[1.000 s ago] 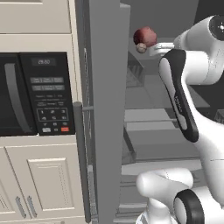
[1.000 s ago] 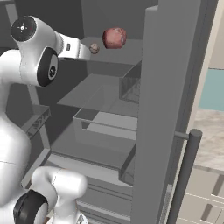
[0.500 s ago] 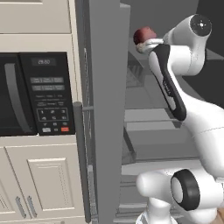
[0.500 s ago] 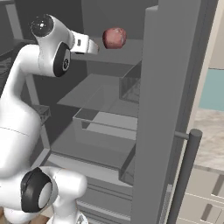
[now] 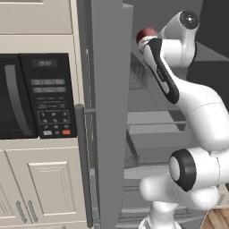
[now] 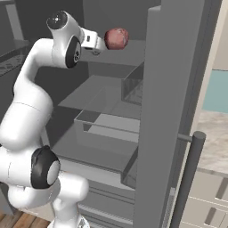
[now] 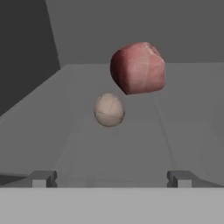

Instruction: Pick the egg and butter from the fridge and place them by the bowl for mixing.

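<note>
Presently, the claw [image 7: 109,178] is being held spread wide and empty, with the egg [image 7: 109,110] ahead between its fingertips and the red-pink chunk [image 7: 138,68] beyond, on the fridge shelf [image 7: 131,148].

The left base view looks forward from behind the arm, past the microwave [image 5: 38,96] into the open fridge [image 5: 109,112]. The right base view faces the same fridge shelves from the other side. The hand view sits close (low along a shelf), facing the egg [image 7: 109,110] and red chunk [image 7: 138,68].
</note>
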Available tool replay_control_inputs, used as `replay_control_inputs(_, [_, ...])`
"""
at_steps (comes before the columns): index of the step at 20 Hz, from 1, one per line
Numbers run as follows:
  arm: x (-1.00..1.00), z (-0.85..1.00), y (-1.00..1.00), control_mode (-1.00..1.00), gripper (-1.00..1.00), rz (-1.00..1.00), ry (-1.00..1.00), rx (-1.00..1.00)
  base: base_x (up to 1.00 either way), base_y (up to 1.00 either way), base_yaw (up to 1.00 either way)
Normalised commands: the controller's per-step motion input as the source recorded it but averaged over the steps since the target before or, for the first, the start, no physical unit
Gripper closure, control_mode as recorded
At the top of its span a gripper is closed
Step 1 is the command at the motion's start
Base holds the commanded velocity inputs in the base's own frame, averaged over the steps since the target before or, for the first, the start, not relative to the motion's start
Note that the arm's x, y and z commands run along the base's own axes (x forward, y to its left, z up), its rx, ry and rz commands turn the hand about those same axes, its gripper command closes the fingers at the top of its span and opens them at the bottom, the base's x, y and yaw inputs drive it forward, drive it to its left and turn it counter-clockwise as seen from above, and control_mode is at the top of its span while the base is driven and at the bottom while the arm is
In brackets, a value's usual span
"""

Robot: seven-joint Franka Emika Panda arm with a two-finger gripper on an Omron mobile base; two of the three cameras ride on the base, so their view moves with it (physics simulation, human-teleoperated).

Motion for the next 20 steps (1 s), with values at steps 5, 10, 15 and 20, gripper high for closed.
replay_control_inputs(5, [0.56,-0.02,0.0,-1.0,-1.0,0.0,0.09,0.0,0.0,0.0,0.0])
replay_control_inputs(10, [0.54,-0.09,0.0,-1.0,-1.0,0.0,0.07,0.0,0.0,0.0,0.0])
replay_control_inputs(15, [0.59,-0.24,0.0,-1.0,-1.0,0.0,0.04,0.0,0.0,0.0,0.0])
replay_control_inputs(20, [0.62,-0.27,0.0,-1.0,-1.0,0.0,0.05,0.0,0.0,0.0,0.0])
